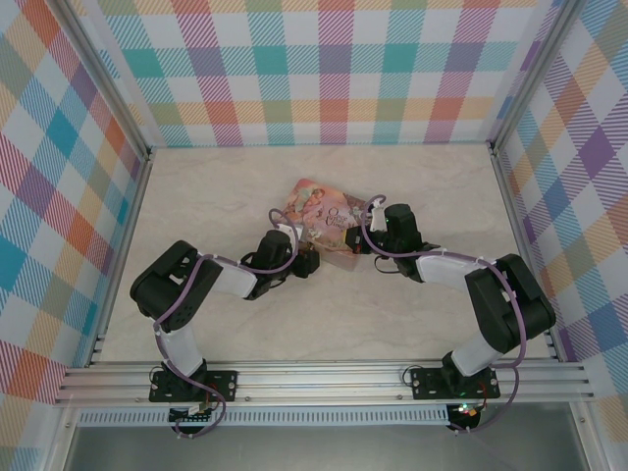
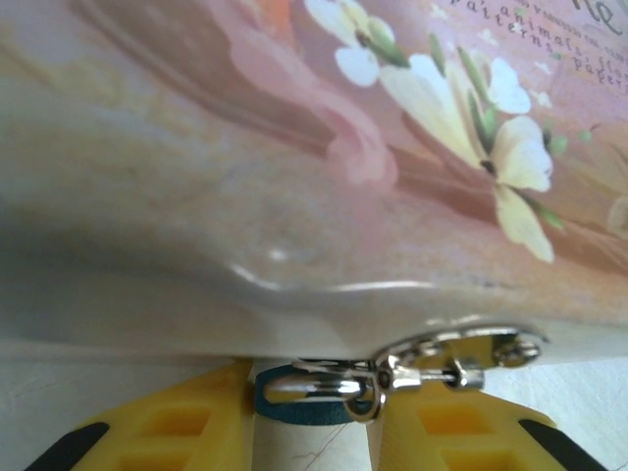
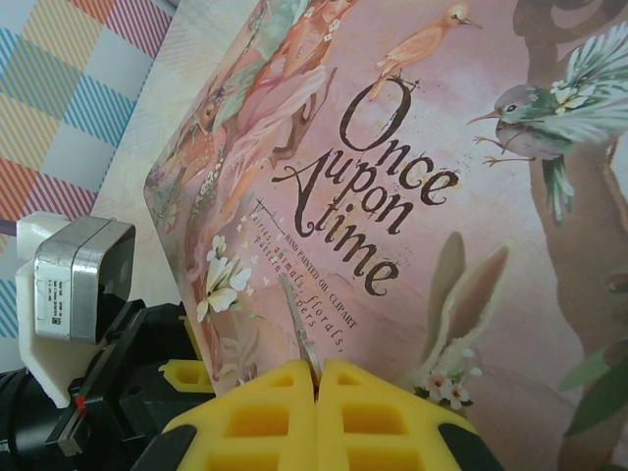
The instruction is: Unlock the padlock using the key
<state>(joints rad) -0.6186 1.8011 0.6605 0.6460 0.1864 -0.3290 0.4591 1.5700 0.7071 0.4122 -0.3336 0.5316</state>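
**Both claws at the tin, key gripped on the right**

The right claw (image 3: 317, 371) has its two yellow fingers (image 3: 255, 412) pressed together, and the key (image 3: 300, 334) is clamped between them. Its thin grey blade sticks out from the tips and points toward the pink tin (image 3: 442, 196), just in front of the painted lid with the words "Once upon a time".

The left claw (image 2: 312, 437) has its fingers (image 2: 167, 427) standing apart, one on each side of the padlock (image 2: 294, 412). Both fingers are very close to the teal body. Whether they already press on it, I cannot tell. The silver shackle (image 2: 314, 386) lies across the top of the body, directly under the lower edge of the tin. Just beside it, on the right, a silver metal fitting (image 2: 471, 353) sits on that edge.

From above, the two claws come to the tin from opposite sides, the left one (image 1: 306, 260) at its near edge and the right one (image 1: 355, 243) at its right side. The tin lies turned at an angle near the middle of the pale surface (image 1: 196, 196).
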